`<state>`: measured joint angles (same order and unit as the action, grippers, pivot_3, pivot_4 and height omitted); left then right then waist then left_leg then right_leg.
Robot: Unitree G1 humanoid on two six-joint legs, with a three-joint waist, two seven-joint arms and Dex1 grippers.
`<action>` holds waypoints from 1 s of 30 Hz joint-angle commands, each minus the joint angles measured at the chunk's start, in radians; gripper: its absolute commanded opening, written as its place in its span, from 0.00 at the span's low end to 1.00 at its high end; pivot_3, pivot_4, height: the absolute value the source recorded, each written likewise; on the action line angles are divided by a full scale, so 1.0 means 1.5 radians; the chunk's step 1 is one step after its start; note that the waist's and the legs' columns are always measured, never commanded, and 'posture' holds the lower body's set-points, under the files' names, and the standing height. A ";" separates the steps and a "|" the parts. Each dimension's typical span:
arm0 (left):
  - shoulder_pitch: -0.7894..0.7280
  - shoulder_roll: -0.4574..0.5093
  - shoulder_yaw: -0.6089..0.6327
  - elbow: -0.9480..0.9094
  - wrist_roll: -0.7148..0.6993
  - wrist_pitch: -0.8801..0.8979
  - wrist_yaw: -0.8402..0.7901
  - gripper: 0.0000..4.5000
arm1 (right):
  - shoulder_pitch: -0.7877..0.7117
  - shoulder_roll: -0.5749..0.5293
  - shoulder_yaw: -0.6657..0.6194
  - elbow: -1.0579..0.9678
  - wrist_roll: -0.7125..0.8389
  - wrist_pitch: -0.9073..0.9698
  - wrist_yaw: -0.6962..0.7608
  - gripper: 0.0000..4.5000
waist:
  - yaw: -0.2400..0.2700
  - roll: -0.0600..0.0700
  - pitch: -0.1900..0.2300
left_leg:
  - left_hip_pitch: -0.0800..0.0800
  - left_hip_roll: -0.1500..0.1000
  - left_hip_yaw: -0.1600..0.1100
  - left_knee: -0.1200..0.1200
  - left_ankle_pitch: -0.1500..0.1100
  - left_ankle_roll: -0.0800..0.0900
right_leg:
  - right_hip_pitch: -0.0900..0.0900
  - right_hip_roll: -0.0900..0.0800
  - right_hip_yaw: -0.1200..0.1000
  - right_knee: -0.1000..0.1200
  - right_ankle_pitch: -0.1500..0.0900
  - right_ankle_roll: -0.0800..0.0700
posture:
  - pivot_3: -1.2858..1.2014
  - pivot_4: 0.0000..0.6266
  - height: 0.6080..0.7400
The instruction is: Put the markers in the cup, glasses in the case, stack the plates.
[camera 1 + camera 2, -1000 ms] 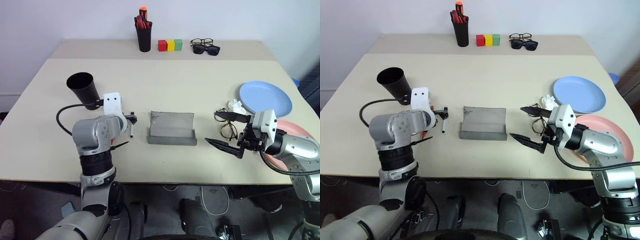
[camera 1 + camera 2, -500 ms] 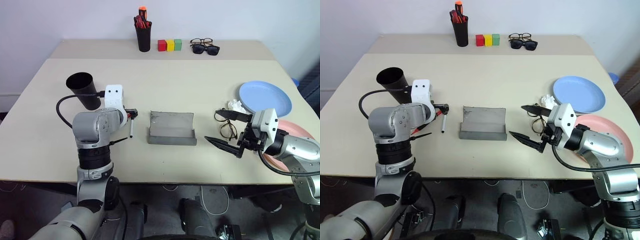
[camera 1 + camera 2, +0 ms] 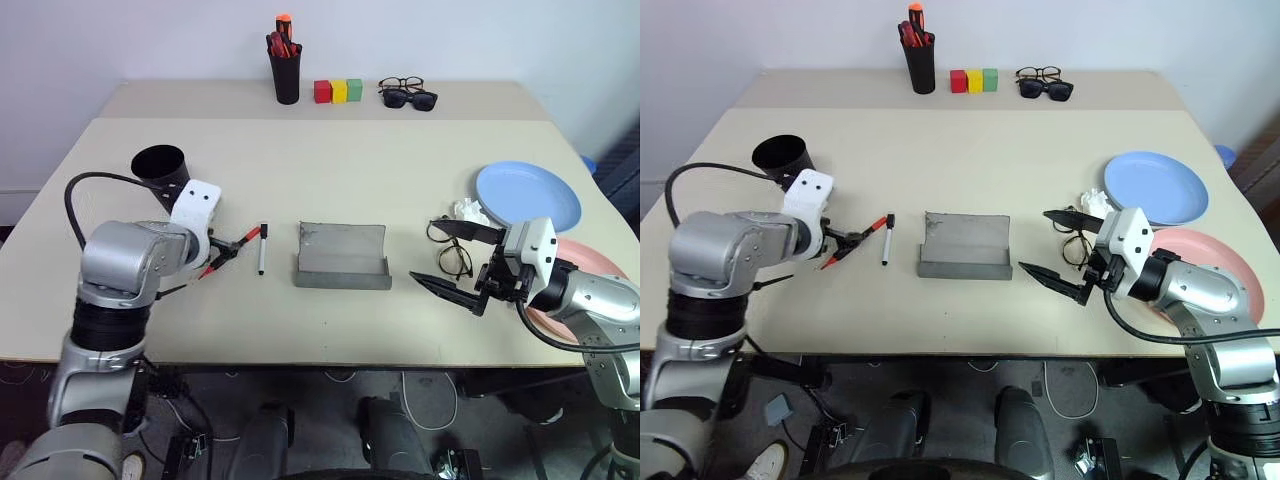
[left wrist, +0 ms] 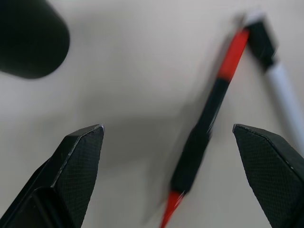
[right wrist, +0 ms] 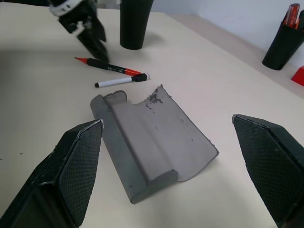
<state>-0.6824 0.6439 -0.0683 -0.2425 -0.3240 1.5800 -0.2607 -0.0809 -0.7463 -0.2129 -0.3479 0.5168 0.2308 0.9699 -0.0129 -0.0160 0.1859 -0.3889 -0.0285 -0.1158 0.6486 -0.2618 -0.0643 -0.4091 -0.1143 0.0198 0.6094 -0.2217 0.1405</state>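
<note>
The red-capped marker (image 3: 233, 248) and the black-capped white marker (image 3: 262, 248) lie side by side on the table, left of the open grey case (image 3: 343, 258). My left gripper (image 3: 220, 256) hangs open just over the red marker's lower end; in the left wrist view that marker (image 4: 209, 114) lies between the fingers. The black cup (image 3: 160, 171) stands behind it. My right gripper (image 3: 424, 253) is open and empty, level, its fingertips just left of the wire-framed glasses (image 3: 456, 256). The blue plate (image 3: 528, 195) lies at the right, and the pink plate (image 3: 583, 258) beside it is partly hidden by my right arm.
At the back of the table stand a black pen holder (image 3: 287, 72) with red-orange pens, three coloured blocks (image 3: 340, 91), black-framed spectacles and sunglasses (image 3: 411, 94). A crumpled white paper (image 3: 470, 211) lies by the blue plate. A black cable loops off my left wrist.
My left arm has swung out to the left and its wrist has rolled, uncovering the two markers. The right arm has stayed put.
</note>
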 commanded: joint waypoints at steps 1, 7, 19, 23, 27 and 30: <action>-0.022 0.019 -0.031 0.027 -0.012 -0.029 -0.043 0.99 | -0.007 0.002 -0.006 -0.010 0.000 -0.014 -0.002 0.99 | 0.000 0.000 0.000 | 0.000 0.000 0.000 0.000 0.000 0.000 | 0.000 0.000 0.000 0.000 0.000 0.000 | 0.52 0.24 1.00; -0.050 0.010 -0.073 0.105 0.002 -0.081 -0.074 0.99 | 0.000 0.002 -0.009 -0.022 0.002 -0.007 -0.010 0.99 | 0.000 0.000 0.000 | 0.000 0.000 0.000 0.000 0.000 0.000 | 0.000 0.000 0.000 0.001 0.001 0.000 | 0.52 0.24 1.00; -0.145 -0.051 -0.134 0.275 0.049 -0.134 -0.093 0.87 | 0.037 -0.003 -0.030 -0.060 0.008 0.007 -0.039 1.00 | 0.001 0.000 0.000 | 0.000 0.000 0.000 0.001 0.000 0.000 | 0.000 0.000 0.000 0.001 0.001 0.002 | 0.52 0.24 1.00; -0.160 -0.065 -0.144 0.289 0.052 -0.123 -0.103 0.45 | 0.044 -0.004 -0.035 -0.067 0.010 0.009 -0.047 1.00 | 0.000 0.000 0.000 | 0.000 0.000 0.000 0.001 0.000 0.000 | 0.000 0.000 0.000 0.002 0.001 0.002 | 0.52 0.24 1.00; -0.159 -0.070 -0.146 0.280 0.050 -0.109 -0.107 0.01 | 0.048 -0.003 -0.037 -0.069 0.009 0.011 -0.051 1.00 | -0.001 0.000 0.000 | 0.001 0.000 0.000 0.001 0.000 0.000 | 0.000 0.000 0.000 0.002 0.001 0.002 | 0.52 0.24 1.00; -0.151 -0.069 -0.141 0.258 0.046 -0.091 -0.109 0.01 | 0.048 -0.002 -0.037 -0.066 0.008 0.009 -0.052 1.00 | -0.003 0.000 0.000 | 0.001 0.000 0.000 0.001 0.000 0.000 | 0.000 0.000 0.000 0.003 0.000 0.003 | 0.52 0.24 1.00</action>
<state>-0.9108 0.5354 -0.2864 0.1733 -0.2534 1.4182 -0.4153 -0.0061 -0.7451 -0.2416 -0.4114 0.5174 0.2514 0.8968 -0.0170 -0.0166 0.1863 -0.3875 -0.0285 -0.1158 0.6494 -0.2613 -0.0646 -0.4095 -0.1143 0.0205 0.6131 -0.2211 0.1445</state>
